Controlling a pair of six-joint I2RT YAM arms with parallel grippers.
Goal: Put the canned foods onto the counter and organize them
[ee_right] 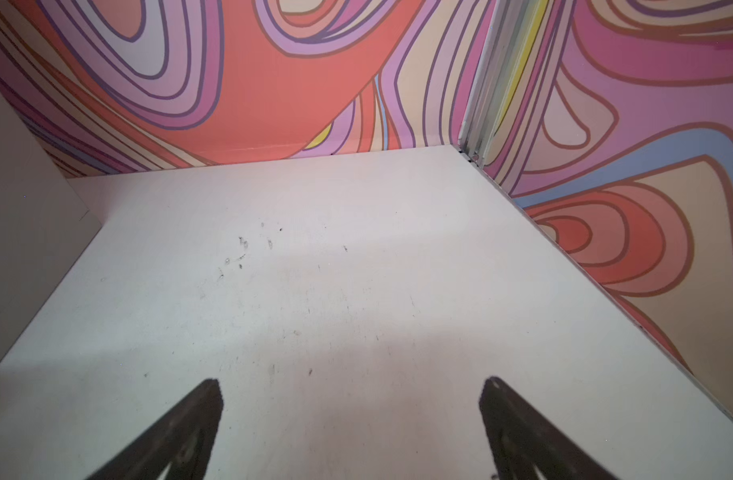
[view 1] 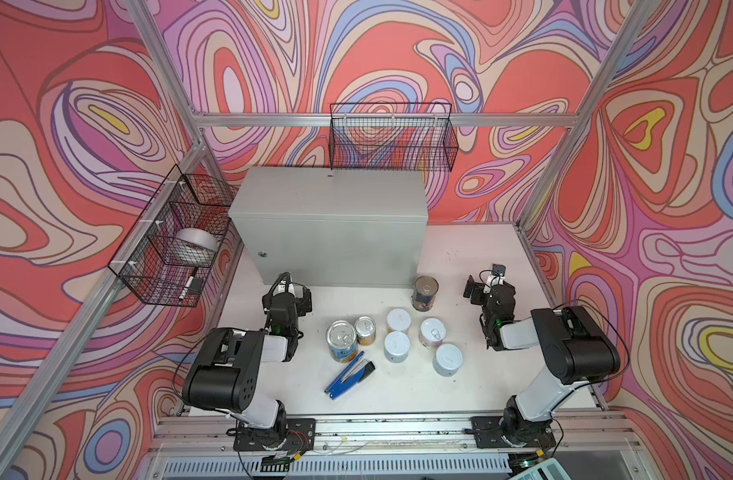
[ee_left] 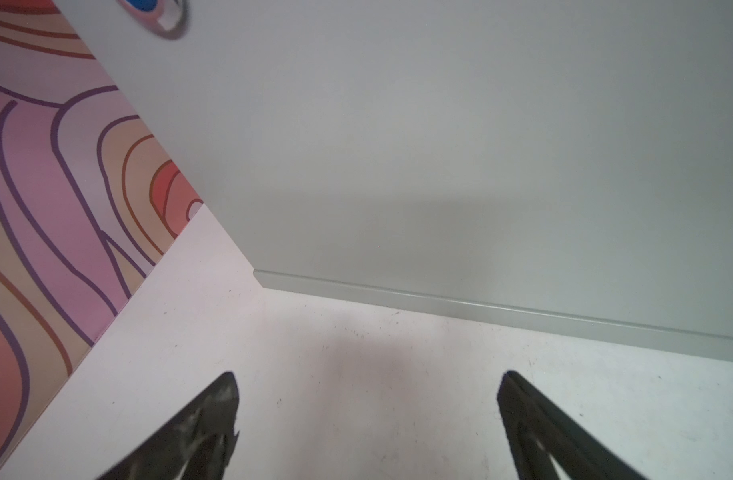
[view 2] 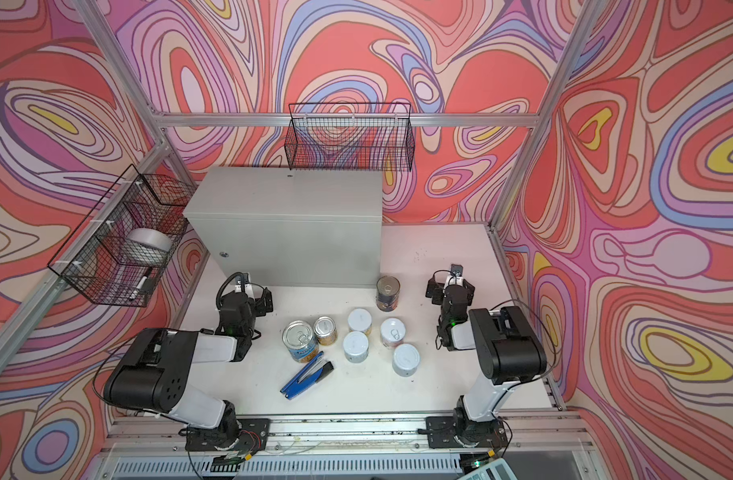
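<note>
Left pincer (ee_left: 369,374) stands wide open with nothing between its fingers, low over the white bench (view 1: 460,249), facing the front of the grey cabinet (view 1: 331,232) near its lower left corner; its wrist view shows the cabinet's round lock (ee_left: 157,12). The right pincer (ee_right: 351,380) is likewise spread and empty, aimed at the back wall over bare bench to the right of the cabinet. In both top views all seven cans stand upright on the bench between the two arms, in front of the cabinet and apart from both pincers. A lone blue-labelled can (view 1: 425,293) stands just in front of the cabinet's front right corner, between the pincers and nearer the right one; whether it touches the cabinet I cannot tell. Nearer the arm bases, a second blue-labelled can (view 1: 342,340) and the small yellow-orange can (view 1: 365,330) stand close side by side, right of the left pincer. Beside them the four white-lidded cans (view 1: 398,321) (view 1: 432,332) (view 1: 397,346) (view 1: 448,359) form a loose cluster, left of the right arm. A blue stapler (view 1: 350,374) lies just in front of the second blue-labelled can. A round white object (view 1: 194,246) sits in the wire basket (view 1: 148,232) on the left wall.
</note>
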